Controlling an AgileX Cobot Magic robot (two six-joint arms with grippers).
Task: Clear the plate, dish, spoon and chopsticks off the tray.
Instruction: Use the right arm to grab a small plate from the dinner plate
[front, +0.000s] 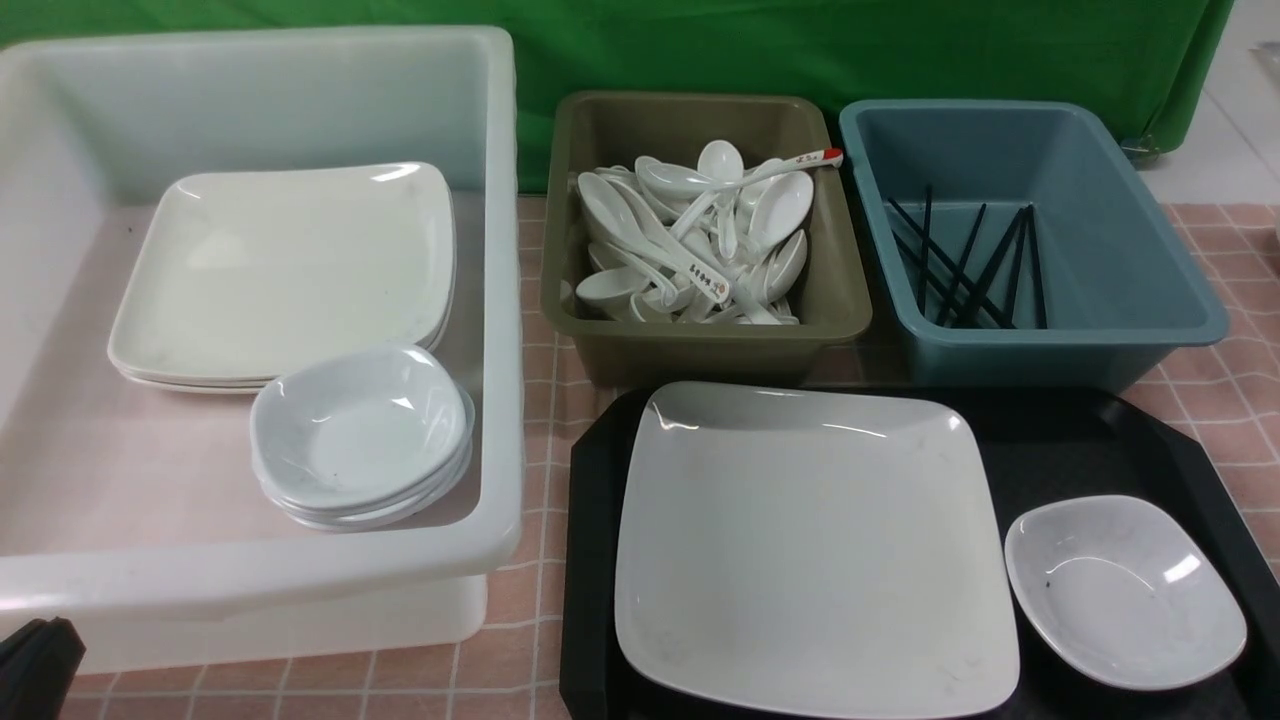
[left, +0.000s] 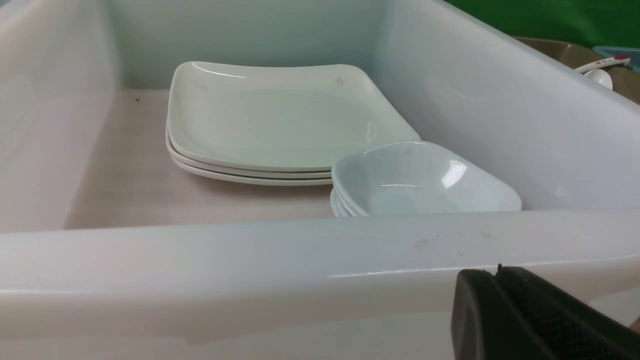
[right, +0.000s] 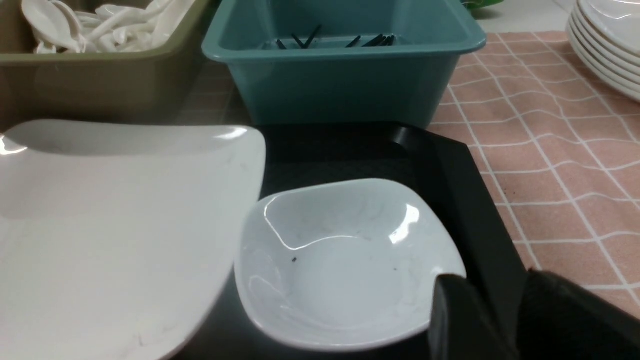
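Note:
The large square white plate (front: 815, 545) lies on the black tray (front: 1090, 440). The small white dish (front: 1125, 590) with a dark speck sits beside it at the tray's right end. A white spoon (front: 700, 278) with black characters on its handle lies among others in the olive tub. Black chopsticks (front: 965, 265) lie in the blue tub. My left gripper (left: 497, 272) is shut and empty, just outside the white tub's near wall. My right gripper (right: 492, 280) is open by the dish (right: 345, 260), and the tray's rim (right: 450, 165) shows between its fingers.
The big white tub (front: 500, 300) on the left holds a stack of square plates (front: 285, 270) and a stack of small dishes (front: 360, 430). The olive tub (front: 850, 300) and blue tub (front: 1150, 300) stand behind the tray. Another stack of white plates (right: 605, 45) sits far right.

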